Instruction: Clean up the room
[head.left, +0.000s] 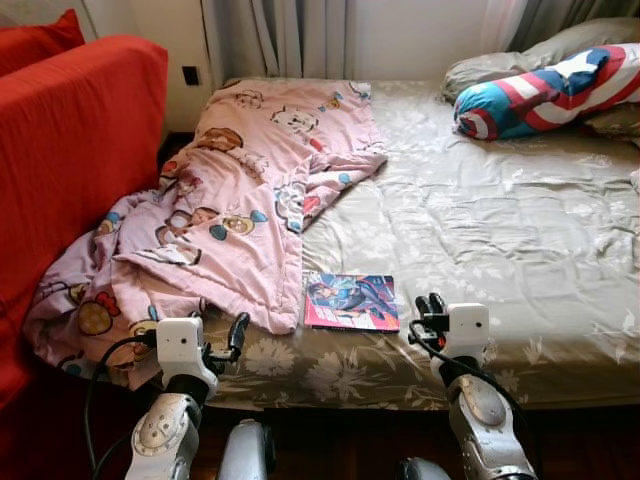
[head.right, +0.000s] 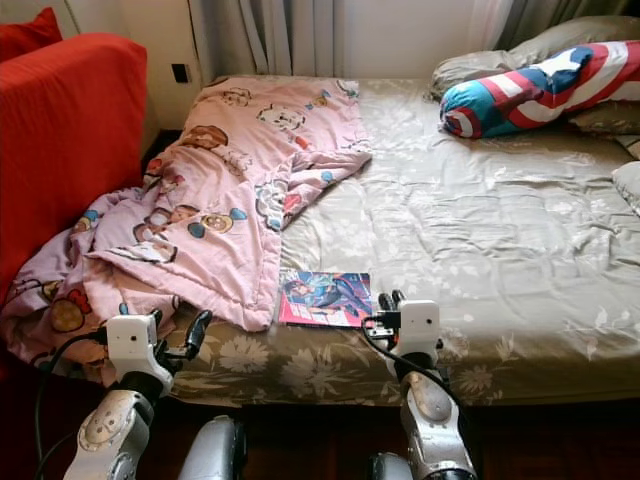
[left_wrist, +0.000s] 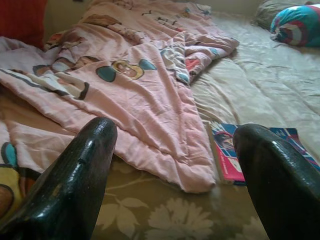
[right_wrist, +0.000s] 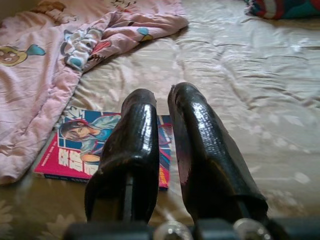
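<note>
Bed (head.left: 520, 230) in olive floral cover; pink blanket (head.left: 250, 190), comic book (head.left: 351, 301), striped pillow (head.left: 545, 92)

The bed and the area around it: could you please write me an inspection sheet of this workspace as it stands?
Surface: beige floral-print bedsheet, wrinkled.
Job's things: pink cartoon-print quilt, crumpled, spilling off the bed's left side; colourful comic book flat near the front edge, beside the quilt's corner.
Clutter: red, white and blue striped bolster pillow at the head, against grey pillows.
Hands: left hand open, at the bed's front edge before the quilt; right hand slightly open, empty, just right of the book.
Cables: black cable looping from the left wrist.
Surroundings: red fabric sofa left; grey curtains behind.
</note>
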